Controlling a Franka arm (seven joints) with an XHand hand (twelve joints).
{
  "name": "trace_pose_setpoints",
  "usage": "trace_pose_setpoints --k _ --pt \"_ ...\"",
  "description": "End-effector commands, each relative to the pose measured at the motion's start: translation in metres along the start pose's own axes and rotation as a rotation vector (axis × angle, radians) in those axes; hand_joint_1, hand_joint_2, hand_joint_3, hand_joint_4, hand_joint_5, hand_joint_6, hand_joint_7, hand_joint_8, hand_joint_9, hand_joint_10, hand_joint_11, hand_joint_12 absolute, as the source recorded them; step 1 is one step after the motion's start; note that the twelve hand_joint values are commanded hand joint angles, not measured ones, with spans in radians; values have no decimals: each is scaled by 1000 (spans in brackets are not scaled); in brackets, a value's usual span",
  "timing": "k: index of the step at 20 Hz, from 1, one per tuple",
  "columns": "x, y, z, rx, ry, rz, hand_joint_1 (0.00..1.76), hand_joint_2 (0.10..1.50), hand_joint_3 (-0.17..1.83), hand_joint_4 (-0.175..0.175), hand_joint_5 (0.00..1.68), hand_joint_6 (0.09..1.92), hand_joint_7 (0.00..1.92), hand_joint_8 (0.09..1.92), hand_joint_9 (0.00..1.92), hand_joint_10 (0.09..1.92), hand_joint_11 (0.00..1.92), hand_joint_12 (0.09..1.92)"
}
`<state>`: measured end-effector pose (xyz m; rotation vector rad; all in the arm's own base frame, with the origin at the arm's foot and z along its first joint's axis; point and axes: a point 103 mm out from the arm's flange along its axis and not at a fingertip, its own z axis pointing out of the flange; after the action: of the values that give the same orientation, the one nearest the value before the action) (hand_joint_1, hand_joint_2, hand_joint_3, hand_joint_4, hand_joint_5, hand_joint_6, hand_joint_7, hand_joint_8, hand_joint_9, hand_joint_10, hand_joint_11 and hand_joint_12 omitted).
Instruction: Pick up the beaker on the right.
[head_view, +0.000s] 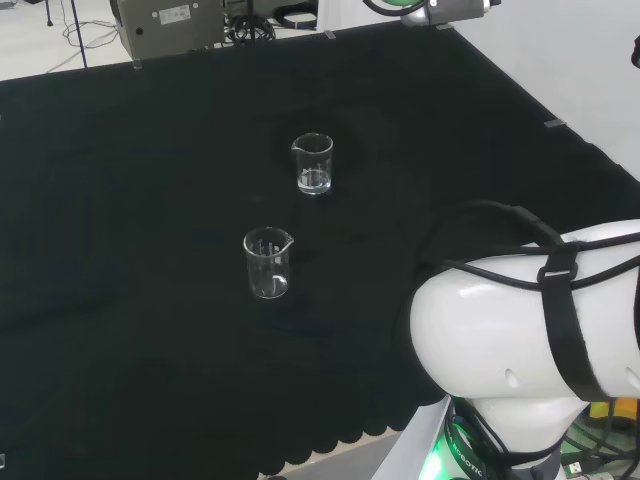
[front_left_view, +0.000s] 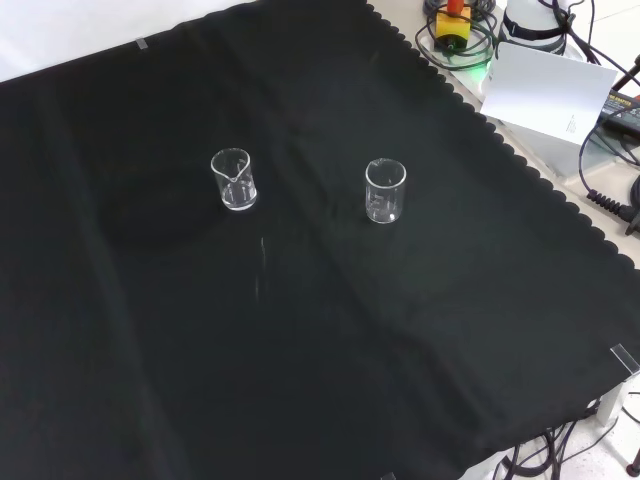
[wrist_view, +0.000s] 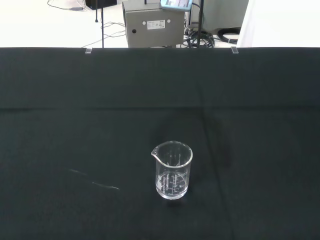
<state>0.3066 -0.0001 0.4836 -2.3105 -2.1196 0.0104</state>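
Observation:
Two small clear glass beakers stand upright and apart on the black cloth. In the head view one beaker (head_view: 313, 164) is farther off, with its spout to the left. The other beaker (head_view: 267, 263) is nearer and a little left, spout to the right. In the front view they stand side by side: the left beaker (front_left_view: 234, 180) and the right beaker (front_left_view: 385, 191). The wrist view looks across the cloth at one beaker (wrist_view: 172, 170), spout to the left, which looks like the farther one. The farther one holds a little clear liquid; the other looks empty.
The arm's white link (head_view: 530, 330) fills the head view's lower right. A grey box (wrist_view: 155, 22) stands beyond the cloth's far edge. Cables and a white card (front_left_view: 545, 90) lie past the scalloped cloth edge (front_left_view: 500, 130). A faint pale streak (front_left_view: 262, 265) marks the cloth.

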Motion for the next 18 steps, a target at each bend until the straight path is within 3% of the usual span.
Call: trace_pose_setpoints --k 1,5,12,18 --pt "-1 0 1 -9 -7 1 115 1087 557 -20 204 234 14 561 120 669 0 1305" --pt "0 3 1 -10 -9 9 80 1179 397 -20 257 96 9 552 106 679 0 1314" --pt "-1 14 10 26 -3 31 90 1187 369 -20 267 87 9 549 105 679 0 1313" --pt "-19 34 39 54 8 81 92 1188 362 -21 268 87 10 549 105 679 0 1313"
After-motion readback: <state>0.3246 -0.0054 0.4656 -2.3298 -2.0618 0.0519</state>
